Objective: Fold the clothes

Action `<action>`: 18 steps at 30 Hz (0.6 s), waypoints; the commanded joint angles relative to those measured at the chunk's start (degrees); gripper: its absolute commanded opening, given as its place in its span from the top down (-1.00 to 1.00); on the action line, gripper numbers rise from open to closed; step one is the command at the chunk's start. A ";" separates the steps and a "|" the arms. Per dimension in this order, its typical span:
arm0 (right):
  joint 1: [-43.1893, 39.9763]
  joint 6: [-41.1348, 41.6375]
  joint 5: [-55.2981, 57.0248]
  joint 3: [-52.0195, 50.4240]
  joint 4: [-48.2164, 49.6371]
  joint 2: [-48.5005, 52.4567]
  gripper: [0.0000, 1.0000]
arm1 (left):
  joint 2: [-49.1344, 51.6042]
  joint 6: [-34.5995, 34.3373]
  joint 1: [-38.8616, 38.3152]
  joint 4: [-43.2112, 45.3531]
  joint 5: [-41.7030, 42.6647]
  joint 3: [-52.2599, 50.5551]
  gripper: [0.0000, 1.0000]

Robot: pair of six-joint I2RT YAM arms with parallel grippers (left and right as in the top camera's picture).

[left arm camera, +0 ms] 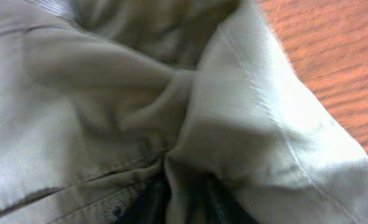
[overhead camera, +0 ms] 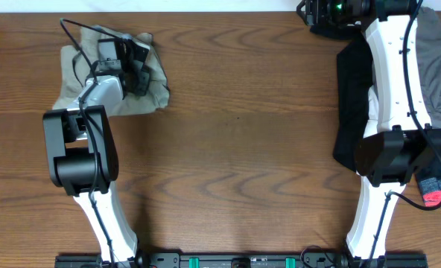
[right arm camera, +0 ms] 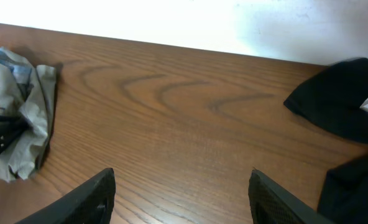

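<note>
The clothes (overhead camera: pixel 152 80) are a pale khaki-green bundle, crumpled at the far left of the wooden table, and they also show at the left in the right wrist view (right arm camera: pixel 35 118). My left gripper (overhead camera: pixel 135 63) is down on top of the bundle. In the left wrist view, khaki cloth (left arm camera: pixel 246 118) fills the picture, and a gathered fold runs down between the dark fingers (left arm camera: pixel 148 206) of that gripper (left arm camera: pixel 184 208). Whether they still pinch it I cannot make out. My right gripper (right arm camera: pixel 181 193) hangs open over bare wood at the far right (overhead camera: pixel 321 18), with nothing between its fingers.
A black garment (overhead camera: pixel 349 104) lies under the right arm and also appears at the right of the right wrist view (right arm camera: pixel 339 106). A darker grey garment (overhead camera: pixel 440 67) lies beside it. A red and grey item (overhead camera: pixel 438 192) sits at the right edge. The table's far edge (right arm camera: pixel 171 46) meets a white wall.
</note>
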 commanded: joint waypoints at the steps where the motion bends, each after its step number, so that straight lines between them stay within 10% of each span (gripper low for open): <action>1: 0.37 0.04 -0.15 -0.20 0.31 0.63 -0.34 | 1.57 4.83 0.00 -0.11 0.37 -0.48 0.15; 5: 0.37 0.04 0.02 -0.20 0.59 0.76 -0.36 | -0.70 -2.14 -0.04 -0.52 -1.27 -0.17 -0.76; 18: 0.81 0.07 -0.02 -0.20 0.98 3.80 -0.47 | -21.79 -29.05 4.74 -28.98 -4.83 0.26 -0.96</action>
